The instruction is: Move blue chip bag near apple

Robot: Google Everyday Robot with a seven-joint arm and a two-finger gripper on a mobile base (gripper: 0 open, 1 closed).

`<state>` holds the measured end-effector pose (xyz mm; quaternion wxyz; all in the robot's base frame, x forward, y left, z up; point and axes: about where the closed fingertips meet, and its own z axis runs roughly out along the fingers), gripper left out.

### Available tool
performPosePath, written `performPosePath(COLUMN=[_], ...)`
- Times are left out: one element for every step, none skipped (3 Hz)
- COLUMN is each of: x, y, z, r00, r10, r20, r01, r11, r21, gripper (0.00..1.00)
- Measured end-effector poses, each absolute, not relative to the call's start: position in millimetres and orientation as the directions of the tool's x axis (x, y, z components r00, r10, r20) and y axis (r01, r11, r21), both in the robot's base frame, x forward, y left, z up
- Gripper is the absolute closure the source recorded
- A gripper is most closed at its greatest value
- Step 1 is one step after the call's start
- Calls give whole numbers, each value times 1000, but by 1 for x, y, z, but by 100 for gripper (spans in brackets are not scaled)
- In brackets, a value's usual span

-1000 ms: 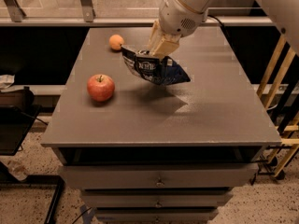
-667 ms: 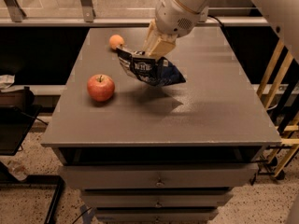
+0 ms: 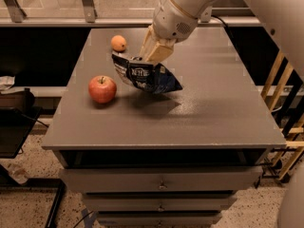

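The blue chip bag [image 3: 146, 75] is a crinkly navy foil bag with white lettering. It hangs tilted above the grey tabletop [image 3: 213, 113], casting a shadow below it. My gripper [image 3: 148, 57] is shut on the bag's top edge, reaching down from the upper right. The red apple [image 3: 102, 89] with yellowish patches sits on the table's left side, a short way left of the bag and apart from it.
A small orange round fruit [image 3: 118, 42] sits at the back left of the table. The table is a cabinet with drawers [image 3: 161, 179] below. A wooden frame [image 3: 285, 127] stands at the right, a dark object [image 3: 14, 103] at the left.
My gripper has carried the chip bag to the left, closer to the apple. The apple and orange fruit have not moved.
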<state>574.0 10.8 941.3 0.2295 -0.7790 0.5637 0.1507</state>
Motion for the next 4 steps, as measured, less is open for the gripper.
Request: performPosePath(x=[575, 577, 578, 580], y=[13, 16, 18, 21], z=[935, 935, 934, 933], r00=[310, 311, 312, 314], r10=[-803, -801, -799, -797], r20=[-509, -511, -514, -516], r01=[-951, -950, -950, -950], r11=[-266, -265, -263, -262], r21=[-159, -164, -168, -172], gripper=[82, 57, 35, 11])
